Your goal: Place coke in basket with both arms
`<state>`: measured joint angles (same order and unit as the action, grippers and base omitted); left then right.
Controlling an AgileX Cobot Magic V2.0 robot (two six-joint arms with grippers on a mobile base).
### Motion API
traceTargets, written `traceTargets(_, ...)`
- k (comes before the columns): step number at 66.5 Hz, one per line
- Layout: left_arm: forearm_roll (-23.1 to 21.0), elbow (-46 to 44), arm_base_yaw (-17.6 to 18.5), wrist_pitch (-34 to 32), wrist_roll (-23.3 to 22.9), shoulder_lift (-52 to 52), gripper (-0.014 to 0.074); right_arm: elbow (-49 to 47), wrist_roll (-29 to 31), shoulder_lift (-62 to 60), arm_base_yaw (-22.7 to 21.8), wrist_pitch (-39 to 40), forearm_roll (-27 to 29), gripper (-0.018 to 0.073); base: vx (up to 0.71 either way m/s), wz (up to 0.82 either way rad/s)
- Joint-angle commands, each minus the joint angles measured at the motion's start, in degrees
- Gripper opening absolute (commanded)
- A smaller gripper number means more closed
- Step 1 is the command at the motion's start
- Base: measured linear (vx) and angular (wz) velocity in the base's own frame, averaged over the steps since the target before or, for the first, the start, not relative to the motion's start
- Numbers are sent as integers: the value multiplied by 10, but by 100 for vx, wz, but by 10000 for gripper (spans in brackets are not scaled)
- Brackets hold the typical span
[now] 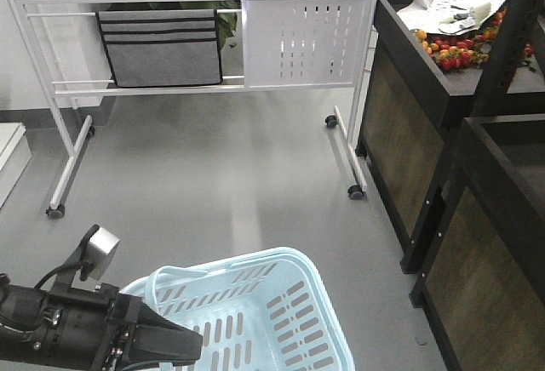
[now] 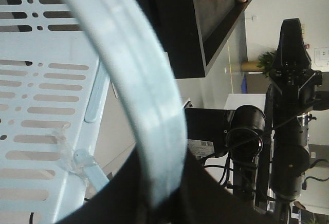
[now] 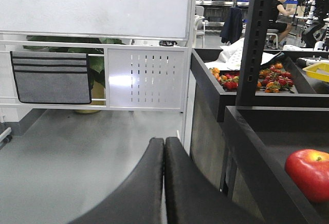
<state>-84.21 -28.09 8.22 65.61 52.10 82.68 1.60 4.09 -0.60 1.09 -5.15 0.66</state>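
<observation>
**Nearest.** At 7 o'clock in the front view, the left gripper point(image 1: 174, 343) is clenched on the swing handle point(image 2: 154, 106) of the pale blue basket point(image 1: 247, 260). The left wrist view shows the handle's arc passing between the dark fingers. The basket lies at 6 o'clock, and no can shows in the visible part of its inside. Whether it rests on the floor point(image 1: 230, 158) or hangs from the grip cannot be told.

**Right side.** The right gripper point(image 3: 164, 152) has its fingers pressed together with nothing between them, and it points toward 12 o'clock. The coke can appears in none of the views, so its position is unknown.

**Hazards, as judged:**
1. The basket is held by one handle only, so it may swing or tip if lifted, and the smooth plastic arc could slide through the fingers.
2. The right gripper must part its fingers before any grasp. Approaching the can with them pressed together would knock the slim can over.
3. The red apple point(image 3: 311, 172), at 4 o'clock in the right wrist view, could be mistaken for the red can.
4. The dark display stand point(image 1: 400, 124) is at 3 o'clock, near the basket's right side. A reach toward it risks striking its raised edge or black post.
5. Farthest, at 12 o'clock, the whiteboard stand point(image 1: 306, 39) has castor legs running out across the floor. If the base advanced, it could catch them.
</observation>
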Motion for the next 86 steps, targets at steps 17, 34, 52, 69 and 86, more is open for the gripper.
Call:
traceTargets(17,-41,-10,2,41,5,-17,-6,4,1,-7,-3,41,-2,-10,14,2)
traceTargets(34,-41,-10,2,41,5,-17,-6,4,1,-7,-3,41,-2,-10,14,3)
traceTargets(52,-41,-10,2,41,5,-17,-6,4,1,-7,-3,41,-2,-10,14,2)
traceTargets(69,-41,-10,2,41,5,-17,-6,4,1,-7,-3,41,-2,-10,13,2)
traceTargets(86,-41,-10,2,41,5,-17,-6,4,1,-7,-3,41,-2,-10,13,0)
